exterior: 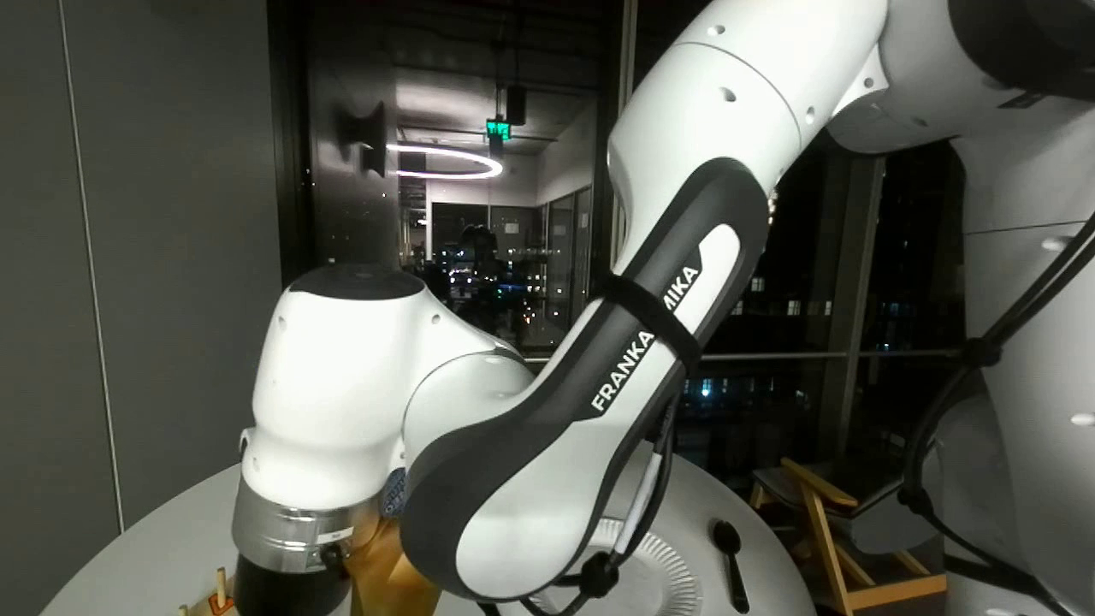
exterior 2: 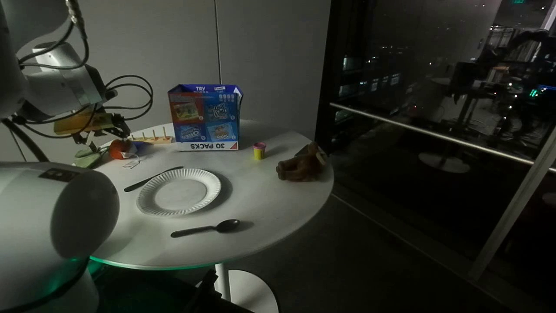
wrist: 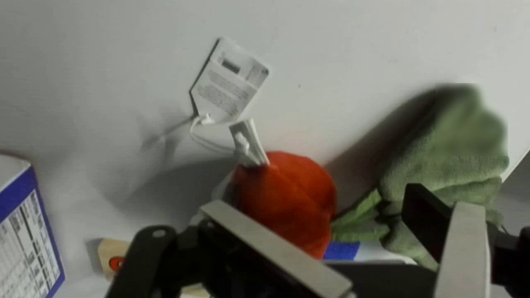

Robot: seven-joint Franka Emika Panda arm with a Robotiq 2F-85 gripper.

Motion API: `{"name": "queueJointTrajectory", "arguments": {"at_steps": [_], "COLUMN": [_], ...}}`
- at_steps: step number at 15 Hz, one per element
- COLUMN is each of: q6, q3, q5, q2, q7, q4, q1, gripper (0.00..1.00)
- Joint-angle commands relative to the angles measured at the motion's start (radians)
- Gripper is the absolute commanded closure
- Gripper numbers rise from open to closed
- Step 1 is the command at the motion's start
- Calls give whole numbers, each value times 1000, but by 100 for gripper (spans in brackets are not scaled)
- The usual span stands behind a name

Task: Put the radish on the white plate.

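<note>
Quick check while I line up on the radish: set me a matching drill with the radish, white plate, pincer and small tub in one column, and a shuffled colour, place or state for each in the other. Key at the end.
Things
1. radish
2. white plate
3. pincer
4. small tub

Colour, place or state
A. open
B. yellow and pink
C. red-orange
D. on the table, between the knife and the spoon

Right pairs: 1-C, 2-D, 3-A, 4-B
</note>
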Motion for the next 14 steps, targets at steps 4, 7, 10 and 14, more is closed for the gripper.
{"name": "queueJointTrajectory", "arguments": {"at_steps": [4,7,10,14], "q6": [4,3,7,-13], "q3": [-30,-56,-70,-80], "q5": [-158,-185,-217,-242], "q2": [81,130,146,149], "q7": [132,154,165,187], "q4": [53,49,58,62], "q1": [29,36,40,50], "gripper": [30,54,80,96]}}
